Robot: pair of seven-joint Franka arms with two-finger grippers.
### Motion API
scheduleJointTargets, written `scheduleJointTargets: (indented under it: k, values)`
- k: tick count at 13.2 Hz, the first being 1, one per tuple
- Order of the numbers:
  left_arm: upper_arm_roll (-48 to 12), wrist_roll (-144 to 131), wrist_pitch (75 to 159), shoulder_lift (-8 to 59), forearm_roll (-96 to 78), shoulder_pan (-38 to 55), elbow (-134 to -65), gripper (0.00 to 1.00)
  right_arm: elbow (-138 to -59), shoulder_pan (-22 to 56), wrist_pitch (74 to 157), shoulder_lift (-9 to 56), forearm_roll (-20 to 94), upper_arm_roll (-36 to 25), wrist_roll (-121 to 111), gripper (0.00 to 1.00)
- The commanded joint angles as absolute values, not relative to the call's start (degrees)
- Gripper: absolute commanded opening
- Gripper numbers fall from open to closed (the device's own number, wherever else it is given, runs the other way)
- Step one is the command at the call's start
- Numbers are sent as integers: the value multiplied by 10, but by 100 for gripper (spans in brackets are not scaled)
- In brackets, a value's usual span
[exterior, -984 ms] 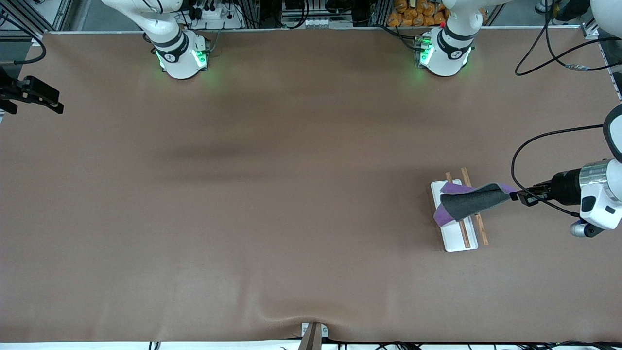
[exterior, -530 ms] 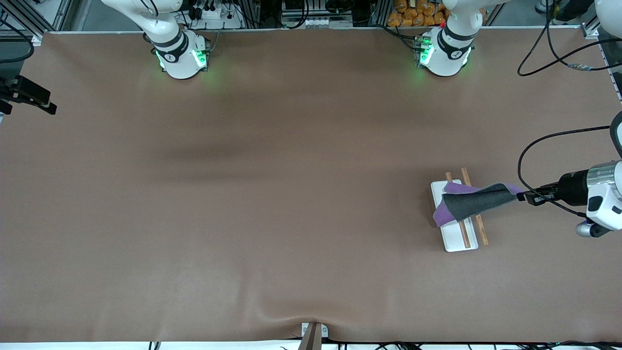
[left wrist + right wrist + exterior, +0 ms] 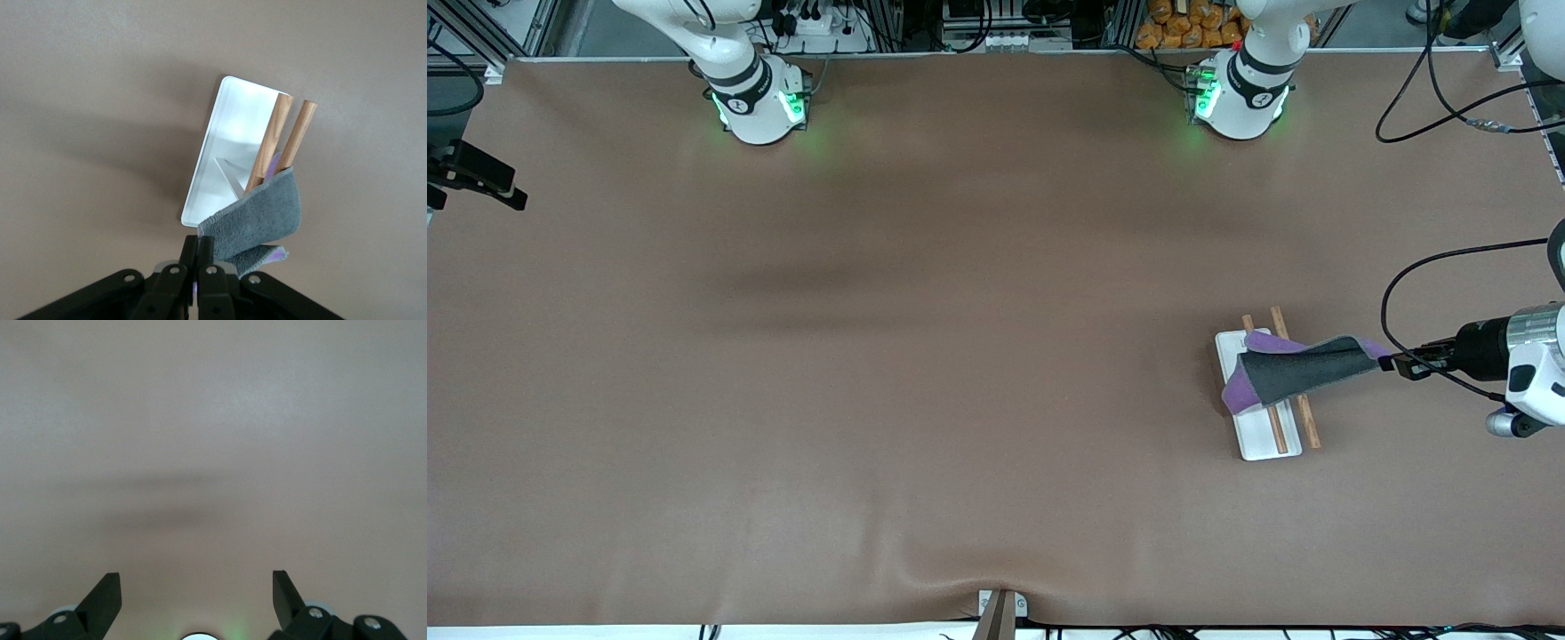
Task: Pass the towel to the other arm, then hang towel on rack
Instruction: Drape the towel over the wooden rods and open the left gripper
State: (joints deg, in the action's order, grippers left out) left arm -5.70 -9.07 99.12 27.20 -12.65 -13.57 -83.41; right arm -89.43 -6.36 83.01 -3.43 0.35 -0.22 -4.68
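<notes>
The towel (image 3: 1303,369), dark grey face up with purple edges, lies across the two wooden rods (image 3: 1307,418) of the rack. The rack's white tray base (image 3: 1258,437) sits toward the left arm's end of the table. My left gripper (image 3: 1392,364) is shut on one corner of the towel, beside the rack well above rod height, with the cloth stretched from the rods to its fingers. The left wrist view shows the towel (image 3: 257,217), rods (image 3: 273,133), base (image 3: 230,147) and my shut left gripper (image 3: 206,241). My right gripper (image 3: 197,583) is open and empty over bare table, at the right arm's end (image 3: 480,173).
A brown mat (image 3: 960,356) covers the table. The two arm bases (image 3: 760,102) (image 3: 1236,98) stand at the edge farthest from the front camera. A black cable (image 3: 1432,267) loops above the left gripper. A small bracket (image 3: 1000,609) sits at the edge nearest the front camera.
My left gripper has drawn back toward the left arm's end of the table, pulling the towel's corner with it and stretching the cloth over the rods. My right gripper has shifted slightly outward.
</notes>
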Motion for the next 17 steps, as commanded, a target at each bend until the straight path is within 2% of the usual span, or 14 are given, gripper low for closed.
scheduleJointTargets:
  k: [1,2,3,4,5,9,14,17]
  values:
    - [-62,-57,997,279,-115,-150,-835,0,-884,-77,829,-28,15,2,-41,100]
    - [-62,-49,997,282,-115,-154,-834,0,-884,-77,829,-28,15,2,-41,100]
    - [-62,-49,997,282,-115,-155,-834,26,-884,-79,830,-27,17,2,-41,100]
    - [-62,-49,996,282,-114,-154,-835,78,-884,-79,830,-27,16,2,-41,100]
    - [-62,-49,996,281,-114,-154,-837,100,-884,-79,831,-27,15,2,-42,100]
    - [-62,-50,992,270,-113,-152,-834,100,-884,-78,836,-27,16,3,-42,100]
    - [-70,-48,988,206,-104,-141,-830,100,-882,-79,836,-27,13,2,-42,100]
    - [-71,-48,981,170,-37,-117,-830,100,-882,-79,836,-27,13,3,-42,100]
